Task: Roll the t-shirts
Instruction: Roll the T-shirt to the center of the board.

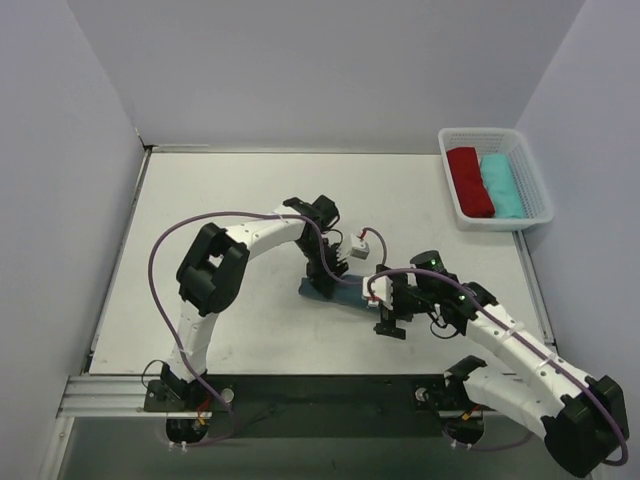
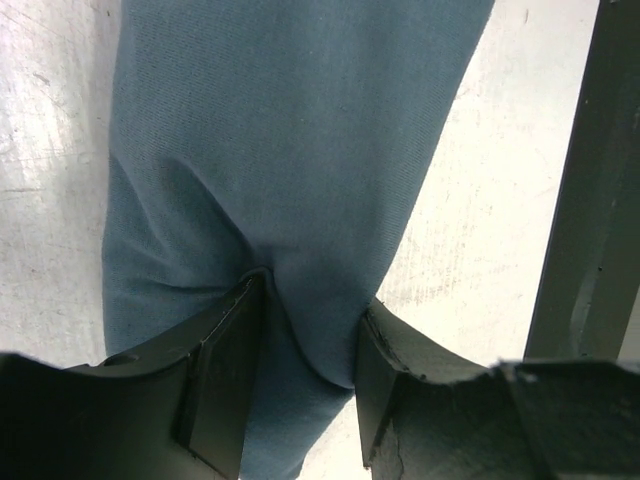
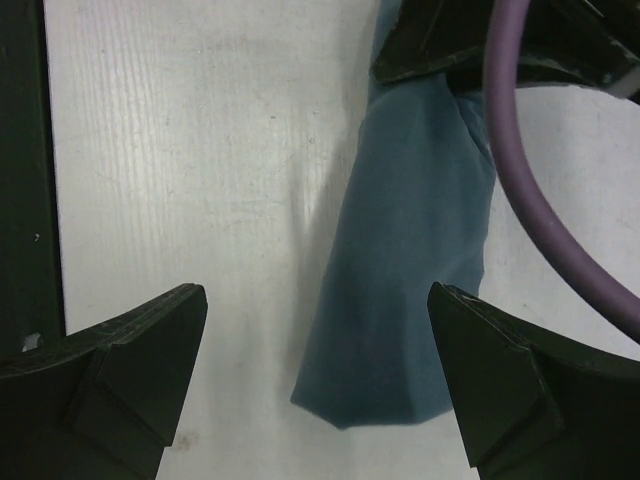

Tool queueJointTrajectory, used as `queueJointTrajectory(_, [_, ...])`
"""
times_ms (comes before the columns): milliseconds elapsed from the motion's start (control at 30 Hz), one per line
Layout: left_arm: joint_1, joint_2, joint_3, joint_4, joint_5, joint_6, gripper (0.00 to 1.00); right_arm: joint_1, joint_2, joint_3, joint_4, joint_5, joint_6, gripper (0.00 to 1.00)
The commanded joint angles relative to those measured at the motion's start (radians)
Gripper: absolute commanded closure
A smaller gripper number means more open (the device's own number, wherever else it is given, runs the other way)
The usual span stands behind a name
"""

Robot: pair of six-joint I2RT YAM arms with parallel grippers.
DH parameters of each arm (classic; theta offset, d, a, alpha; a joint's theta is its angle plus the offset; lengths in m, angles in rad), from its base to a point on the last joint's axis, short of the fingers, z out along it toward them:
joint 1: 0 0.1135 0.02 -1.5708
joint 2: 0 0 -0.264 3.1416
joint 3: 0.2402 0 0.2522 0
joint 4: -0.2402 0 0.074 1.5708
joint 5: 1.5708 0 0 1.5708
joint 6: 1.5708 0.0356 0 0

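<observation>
The slate-blue t-shirt (image 1: pixel 338 296) lies as a narrow roll on the white table (image 1: pixel 240 190), between my two grippers. My left gripper (image 1: pixel 322 283) is shut on it. In the left wrist view the left gripper (image 2: pixel 312 300) has both pads (image 2: pixel 225 360) pressing a fold of the blue cloth (image 2: pixel 290 150). My right gripper (image 1: pixel 386 322) is at the roll's other end. In the right wrist view the right gripper (image 3: pixel 318 295) stands wide open, and the roll's blunt end (image 3: pixel 400 300) lies on the table between the fingers, nearer the right one, touching neither.
A white basket (image 1: pixel 480 133) at the back right holds a rolled red t-shirt (image 1: pixel 470 180) and a turquoise one (image 1: pixel 501 186). A purple cable (image 3: pixel 520 200) loops over the roll beside the left gripper's body (image 3: pixel 440 40). White walls enclose the table on three sides.
</observation>
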Motion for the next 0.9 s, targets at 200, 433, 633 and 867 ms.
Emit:
queueJointTrajectory(200, [0.006,0.058,0.017,-0.096,0.049,-0.013,0.51,0.164,0.172,-0.089,0.367,0.135,-0.075,0.02])
queueJointTrajectory(433, [0.016,0.087,0.04,-0.131,0.063,0.005,0.51,0.21,0.254,-0.12,0.5,0.217,-0.101,0.02])
queueJointTrajectory(633, [0.016,0.113,0.069,-0.146,0.081,-0.003,0.51,0.21,0.209,-0.095,0.475,0.238,-0.114,0.03])
queueJointTrajectory(867, [0.017,0.135,0.105,-0.18,0.098,0.002,0.52,0.217,0.211,-0.126,0.479,0.263,-0.195,0.0])
